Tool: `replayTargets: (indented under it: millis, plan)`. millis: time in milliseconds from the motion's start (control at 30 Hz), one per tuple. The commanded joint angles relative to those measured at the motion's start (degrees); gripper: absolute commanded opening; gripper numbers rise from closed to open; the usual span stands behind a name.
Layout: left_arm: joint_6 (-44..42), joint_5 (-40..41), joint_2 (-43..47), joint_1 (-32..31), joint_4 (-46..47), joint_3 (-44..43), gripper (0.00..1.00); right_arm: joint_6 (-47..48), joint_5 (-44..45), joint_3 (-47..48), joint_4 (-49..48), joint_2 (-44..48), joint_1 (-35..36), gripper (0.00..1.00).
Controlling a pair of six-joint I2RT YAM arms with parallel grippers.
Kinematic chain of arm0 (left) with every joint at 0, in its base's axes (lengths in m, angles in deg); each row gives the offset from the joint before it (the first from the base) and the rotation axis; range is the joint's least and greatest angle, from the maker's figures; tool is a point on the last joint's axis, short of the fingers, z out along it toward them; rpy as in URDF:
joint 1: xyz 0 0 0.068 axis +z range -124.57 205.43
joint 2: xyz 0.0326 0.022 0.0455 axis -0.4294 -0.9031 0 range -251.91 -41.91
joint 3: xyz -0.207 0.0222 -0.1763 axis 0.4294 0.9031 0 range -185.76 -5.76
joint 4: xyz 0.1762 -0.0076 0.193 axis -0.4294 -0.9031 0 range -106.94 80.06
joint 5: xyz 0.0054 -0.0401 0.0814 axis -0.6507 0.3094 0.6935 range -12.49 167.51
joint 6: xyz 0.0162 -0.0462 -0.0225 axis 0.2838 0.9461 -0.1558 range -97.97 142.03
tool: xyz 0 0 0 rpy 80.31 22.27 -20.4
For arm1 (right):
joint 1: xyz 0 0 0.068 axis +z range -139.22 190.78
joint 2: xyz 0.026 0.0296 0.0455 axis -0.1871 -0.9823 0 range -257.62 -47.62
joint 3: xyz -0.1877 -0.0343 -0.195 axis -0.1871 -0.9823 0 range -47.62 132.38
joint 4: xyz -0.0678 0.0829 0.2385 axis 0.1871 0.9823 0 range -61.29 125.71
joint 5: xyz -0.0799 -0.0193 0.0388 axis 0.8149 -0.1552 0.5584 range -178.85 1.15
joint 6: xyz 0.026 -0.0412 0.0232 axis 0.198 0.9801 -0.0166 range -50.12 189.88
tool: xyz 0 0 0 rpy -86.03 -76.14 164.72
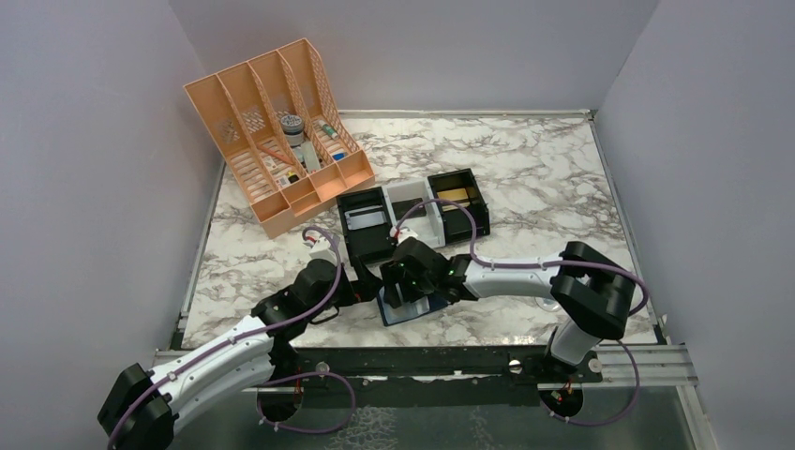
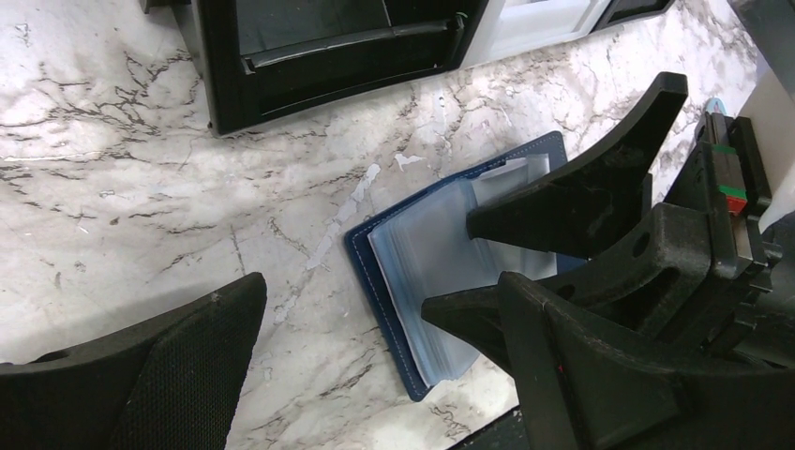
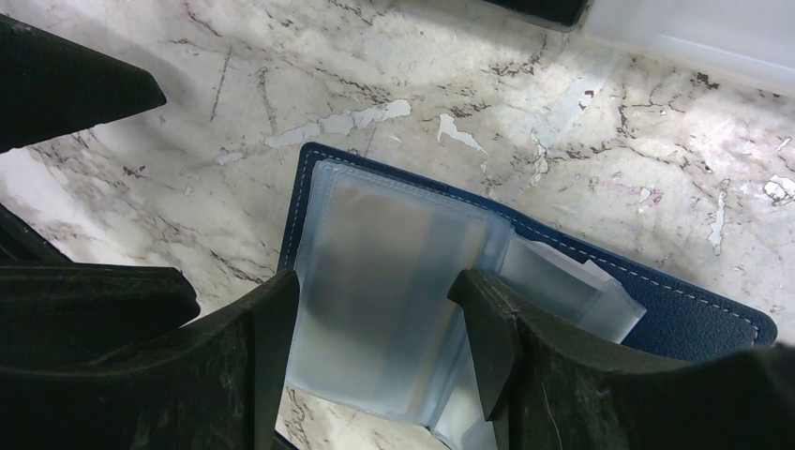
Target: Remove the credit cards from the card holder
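top view
- counter: marble, walls on three sides
- file rack: orange, slotted, far-left corner, small items in its bays
- trays: black tray, white tray and second black tray, side by side mid-counter
- gold-tan card: flat inside the second black tray
- card holder: navy, near the front edge of the counter, just in front of the trays, mostly hidden under the right arm
- right tool: pointing down onto the holder
- left tool: just left of the holder

left wrist view
- card holder: lies open and flat, frosted sleeves facing up, navy border with pale stitching
- left tool: jaws spread wide, holding nothing – holder sits beyond the gap
- right tool fingers: both over the sleeve stack
- black tray: just beyond the holder, not touching it

right wrist view
- card holder: sleeves fanned a little toward the right
- right tool: jaws apart, one finger at the left edge of the sleeve stack, the other partway across it – nothing pinched
- contact with sleeves: cannot tell
- cards in sleeves: cannot tell, plastic too cloudy
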Motion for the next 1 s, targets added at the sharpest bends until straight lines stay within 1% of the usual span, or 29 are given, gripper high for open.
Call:
replayTargets:
  millis: [0,133,267,500,733,867,967]
  plan:
    - [-0.04,0.15,-0.45,0.03,0.6,-0.18,0.97,-0.89,2.83,-1.41,8.57,-6.48,0.53,0.66]
    - [-0.09,0.36,-0.39,0.04,0.44,-0.22,0.97,-0.56,2.08,-2.23,7.47,-5.69,0.52,0.62]
    - [-0.26,-0.25,-0.53,0.06,0.92,0.13,0.97,-0.01,-2.44,-3.74,3.92,-4.22,0.44,0.56]
    - [0.37,-2.97,0.94,0.02,3.67,2.28,0.96,-0.71,-7.54,-6.33,-1.0,-1.4,-0.55,0.54]
    - [-0.49,-7.88,1.49,0.02,7.26,3.74,0.95,-1.67,-12.76,-9.55,-6.11,0.24,-3.25,0.54]
    - [-0.79,-10.11,1.23,0.04,9.06,4.22,0.93,-2.07,-13.41,-10.48,-6.98,0.96,-4.22,0.53]
    - [-0.57,-10.93,1.42,0.06,10.12,4.66,0.89,-2.43,-13.34,-10.95,-7.34,1.23,-4.57,0.52]
